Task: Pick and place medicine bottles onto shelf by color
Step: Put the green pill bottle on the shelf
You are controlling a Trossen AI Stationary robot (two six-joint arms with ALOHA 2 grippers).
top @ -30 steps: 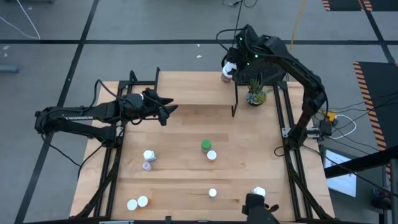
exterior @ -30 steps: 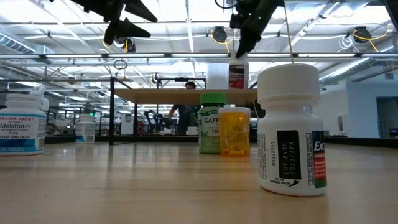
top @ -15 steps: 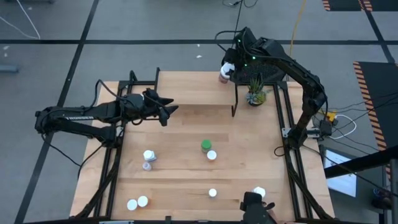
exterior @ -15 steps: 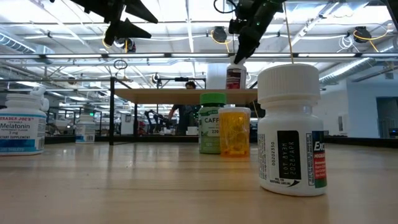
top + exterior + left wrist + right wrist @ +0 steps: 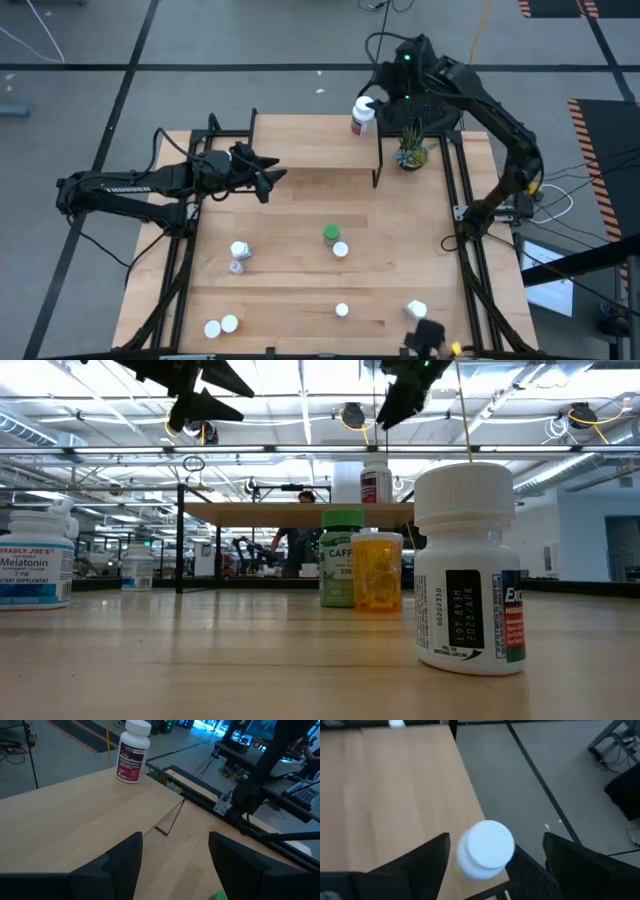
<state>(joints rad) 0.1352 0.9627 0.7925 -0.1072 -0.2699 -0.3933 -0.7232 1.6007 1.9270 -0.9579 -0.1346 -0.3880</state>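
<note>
Shelf (image 5: 310, 145) runs along your worktop's (image 5: 300, 280) far edge, and a white-capped bottle with a dark red label (image 5: 362, 115) stands upright at its far right corner. Your right gripper (image 5: 385, 92) hangs just above and behind that bottle, jaws open and holding nothing. Your left gripper (image 5: 272, 177) waits over the shelf's left part, jaws open. The other bottles stand on the worktop, among them a green one (image 5: 331, 235) mid-worktop.

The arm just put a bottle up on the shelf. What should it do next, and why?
Probably the right gripper should lift clear and swing toward the green bottle. Its fingers are open above the red-labelled bottle, which stands upright on the shelf near its corner, so that one looks placed. Several bottles remain on the table. The left gripper hovers open over the shelf.
</note>
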